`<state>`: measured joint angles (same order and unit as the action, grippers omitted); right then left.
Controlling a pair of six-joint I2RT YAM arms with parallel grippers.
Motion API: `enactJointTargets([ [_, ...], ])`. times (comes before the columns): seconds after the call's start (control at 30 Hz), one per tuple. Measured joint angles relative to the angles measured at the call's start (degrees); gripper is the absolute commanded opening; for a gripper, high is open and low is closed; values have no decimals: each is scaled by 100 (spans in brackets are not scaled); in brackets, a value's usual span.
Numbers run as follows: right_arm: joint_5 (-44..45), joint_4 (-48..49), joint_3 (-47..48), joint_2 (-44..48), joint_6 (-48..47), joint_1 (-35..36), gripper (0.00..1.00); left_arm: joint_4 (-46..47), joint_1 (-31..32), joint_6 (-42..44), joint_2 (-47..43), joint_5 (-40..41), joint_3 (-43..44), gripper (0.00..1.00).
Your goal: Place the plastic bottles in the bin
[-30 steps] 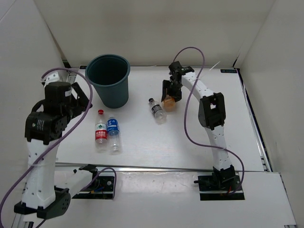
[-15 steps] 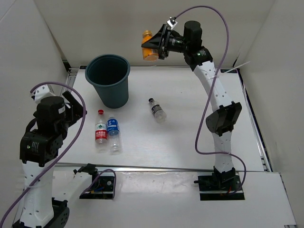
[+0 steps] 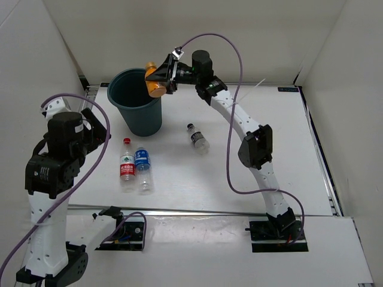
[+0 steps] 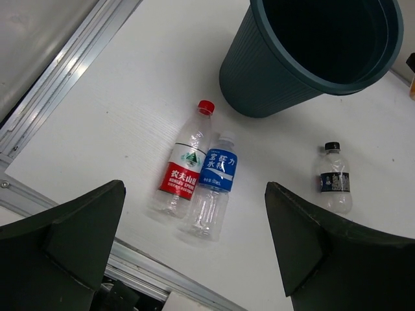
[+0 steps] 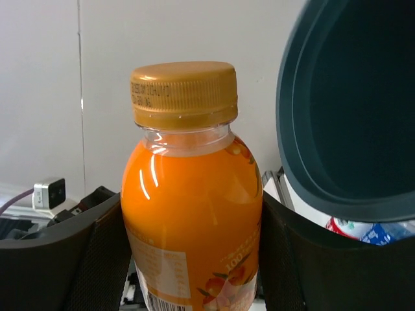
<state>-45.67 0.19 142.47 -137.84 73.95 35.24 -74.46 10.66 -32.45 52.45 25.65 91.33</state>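
Over the bin's (image 3: 121, 84) 2 o'clock rim, the right gripper (image 3: 162, 75) clamps the orange bottle (image 5: 191, 214) by its body between both fingers, cap jutting past them. The left gripper (image 4: 194, 189) hangs spread wide above the red-labelled bottle (image 4: 183, 172) and blue-labelled bottle (image 4: 216, 176), which lie side by side. The clear bottle (image 4: 334, 179) lies at their 3 o'clock.

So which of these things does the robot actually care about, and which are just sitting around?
Part of the job: orange bottle, clear bottle with black cap, red-labelled bottle, blue-labelled bottle, teal bin.
Just there: purple cables, metal rail.
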Motion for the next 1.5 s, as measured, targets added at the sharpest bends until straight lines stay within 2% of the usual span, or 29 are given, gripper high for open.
enactJointTargets([
  [0.33, 542, 411, 24, -50, -260, -26, 44, -199, 0, 310, 509, -208, 610, 100],
  [0.67, 1025, 625, 37, -487, -232, 114, 47, -238, 0, 654, 511, -455, 662, 100],
  [1.03, 1615, 748, 44, -531, -402, 280, 47, -238, 0, 1156, 463, -533, 667, 100],
  [1.1, 1773, 752, 59, -531, -461, 310, 51, -243, 2, 1235, 431, -529, 678, 100],
  [1.33, 2249, 774, 68, -531, -1115, 372, 58, -251, 317, 1429, 354, -509, 793, 100],
  [1.5, 2542, 772, 101, -531, -1950, 455, 58, -251, 584, 1532, 267, -570, 793, 100],
])
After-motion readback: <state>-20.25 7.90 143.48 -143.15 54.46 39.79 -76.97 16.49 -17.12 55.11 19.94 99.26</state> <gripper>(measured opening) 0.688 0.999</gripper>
